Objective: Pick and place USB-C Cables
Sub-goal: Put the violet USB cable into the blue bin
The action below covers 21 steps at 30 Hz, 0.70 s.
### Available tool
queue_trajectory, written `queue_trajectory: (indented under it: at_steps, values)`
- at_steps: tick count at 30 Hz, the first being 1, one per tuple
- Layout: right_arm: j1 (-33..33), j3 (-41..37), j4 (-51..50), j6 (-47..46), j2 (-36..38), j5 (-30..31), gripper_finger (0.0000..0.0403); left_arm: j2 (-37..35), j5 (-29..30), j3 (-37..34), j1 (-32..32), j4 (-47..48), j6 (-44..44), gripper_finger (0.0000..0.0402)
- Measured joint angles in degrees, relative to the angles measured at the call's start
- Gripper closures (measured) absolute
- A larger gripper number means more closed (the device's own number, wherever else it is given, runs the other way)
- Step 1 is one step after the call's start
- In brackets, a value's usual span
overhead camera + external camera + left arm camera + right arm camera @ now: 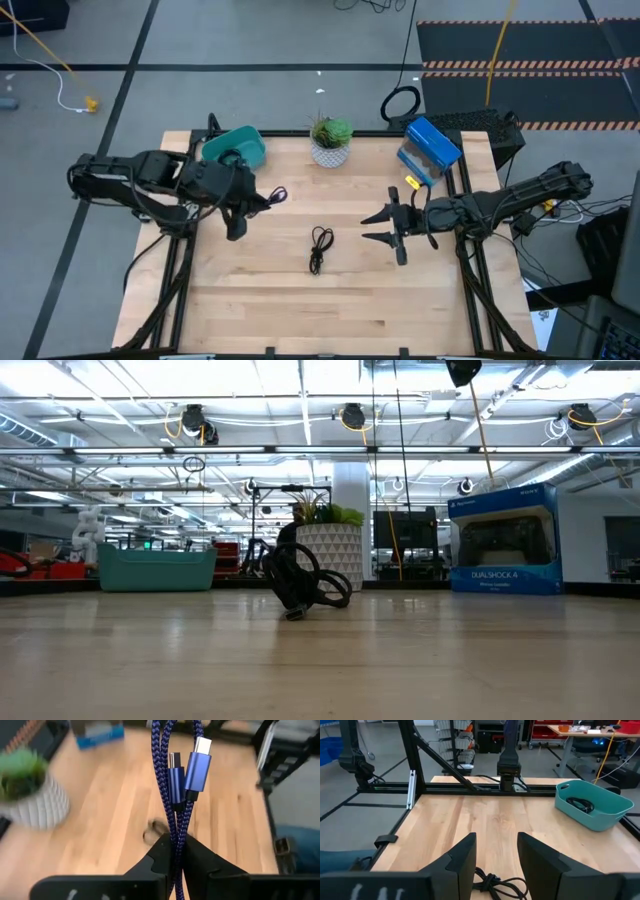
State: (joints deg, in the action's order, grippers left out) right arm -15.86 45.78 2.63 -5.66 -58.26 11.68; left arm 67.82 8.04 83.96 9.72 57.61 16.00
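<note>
While the right arm waits over the right side of the table with its right gripper (382,229) partly open and holding nothing, the left gripper (262,200) does the work: its fingers are pressed together on the purple-blue cable (176,795), pinching the braided strands low down so that the two metal plugs stand out beyond the fingertips. From above, the small purple loop (277,194) shows just past the gripper's tip, lifted clear of the wood and near the teal bin (236,147), which sits at the back left of the table (300,310) beside the potted plant (331,139). One black cable (582,804) lies coiled inside that bin, as the right wrist view shows. The other black cable (320,245), a long loop, lies on the bare wood near the middle of the table, between the two arms and just in front of the right gripper's open fingers (461,857). A blue box (431,146) stands at the back right. The step in hand looks like the carry of the purple-blue cable toward the bin, with one cable seemingly placed and one not yet picked. The next move calls for bringing the left gripper over the bin's opening, keeping the dangling plugs clear of the rim, and parting the fingers only once the bundle hangs inside the walls; after that the looped black cable remains to be fetched.
</note>
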Motion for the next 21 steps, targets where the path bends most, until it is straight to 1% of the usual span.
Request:
queue_trajectory:
  at_steps: [6,11,18,21]
  values:
    - [0.0,0.0,0.0,0.6,0.0,0.0,0.0268,0.4,-2.1,0.0,0.0,11.3,7.0,0.0366]
    - [0.0,0.0,-0.3,0.5,0.0,0.0,0.0268,1.2,-2.2,0.0,0.0,19.4,11.4,0.0369]
    - [0.0,0.0,-0.9,0.3,0.0,0.1,0.0268,2.0,-4.5,0.0,0.7,26.7,13.2,0.0366]
    - [0.0,0.0,-0.9,-1.4,0.0,0.1,0.0268,1.9,-4.9,0.0,0.9,28.8,13.3,0.0366]
